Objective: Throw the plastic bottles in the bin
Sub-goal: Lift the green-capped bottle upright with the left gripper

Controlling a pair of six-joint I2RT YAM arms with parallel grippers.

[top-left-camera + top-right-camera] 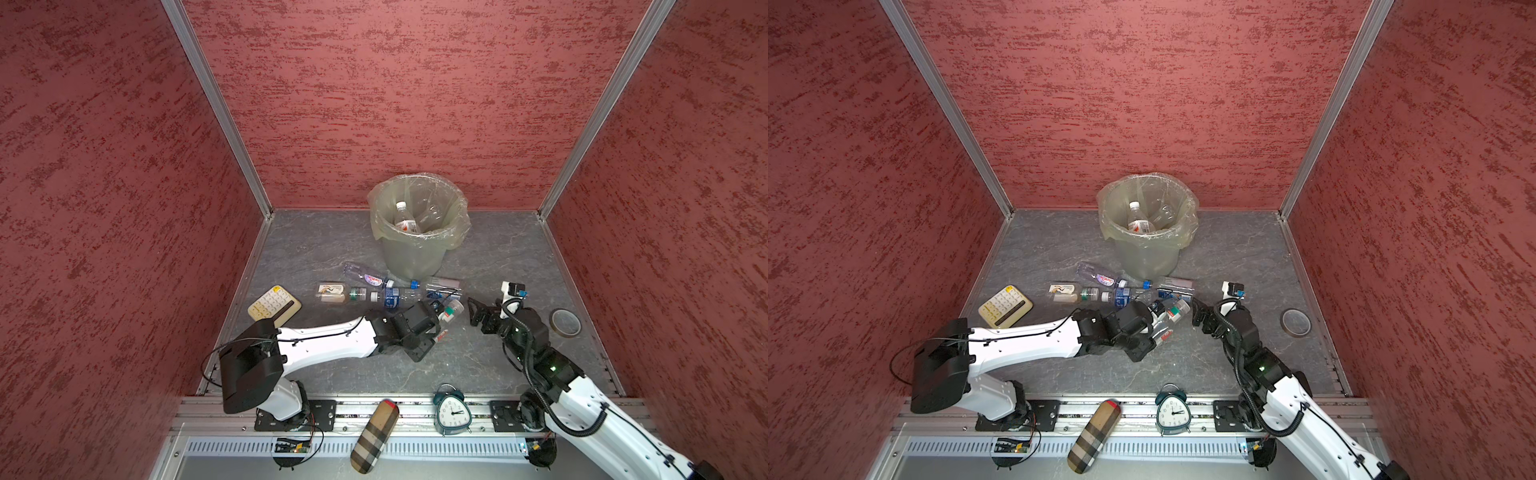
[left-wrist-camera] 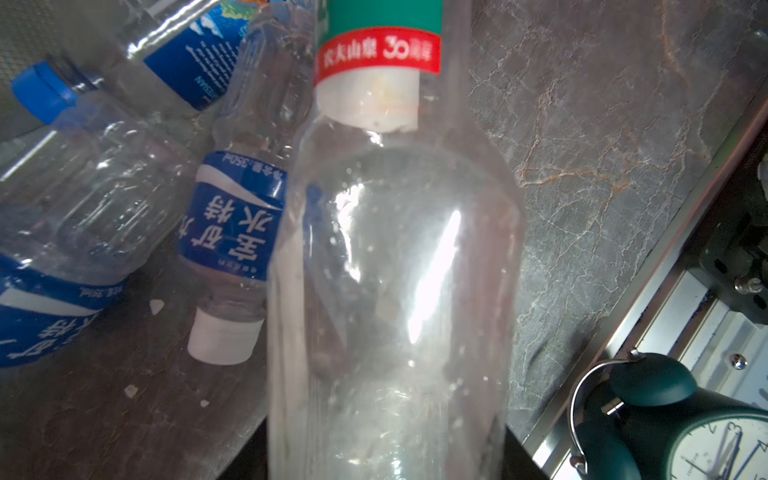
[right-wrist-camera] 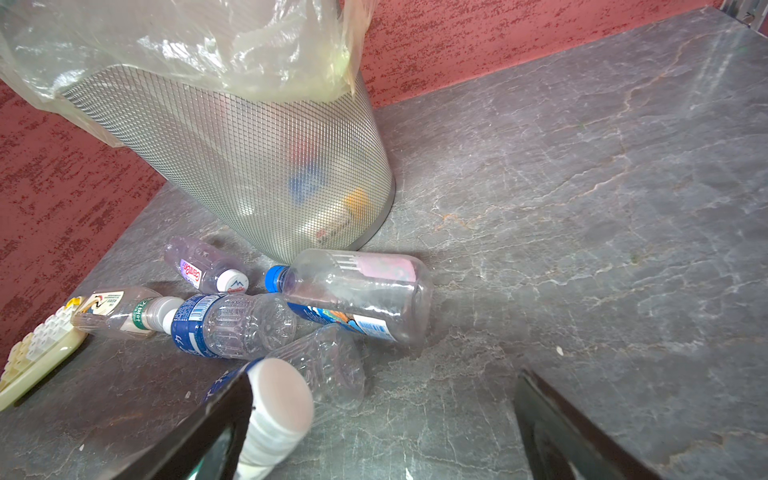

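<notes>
From where I stand, the left tool [image 1: 441,322], near the centre in both top views, is clamped across the clear body of a green-and-red-labelled bottle [image 1: 451,311]. The left wrist view shows dark fingers pressed to both its sides. The bottle's long axis runs from lower left to upper right of the frame. Its labelled end points at the right tool [image 1: 472,311], whose jaws are spread wide and hold nothing. The bottle's whitish end sits just beside one finger.

Several loose bottles [image 3: 324,365] of thin, clear, ribbed plastic, some crumpled, lie on their sides on the grey veined table [image 1: 316,249]. They are clustered mid-frame at the foot of the bin [image 1: 415,253].
- A beige-labelled bottle [image 1: 332,293] and a blue-labelled bottle [image 1: 392,297] lie left to right, cap to cap.
- A pink-labelled bottle [image 1: 370,279] slants from upper left to lower right, with its white cap at the lower end.
- A larger blue-capped bottle [image 1: 440,286] lies left to right, cap pointing left, close against the bin's base.

The bin stands upright by the back wall, above the cluster. It is round and tapered, and the right wrist view shows fine mesh on its wall. A translucent yellowish bag [image 1: 457,232] is folded over the rim. Inside, a white-capped bottle [image 1: 403,218] leans cap-up beside another clear one [image 1: 432,214]. Blurred blue, red and yellow shapes show through the mesh lower down.
</notes>
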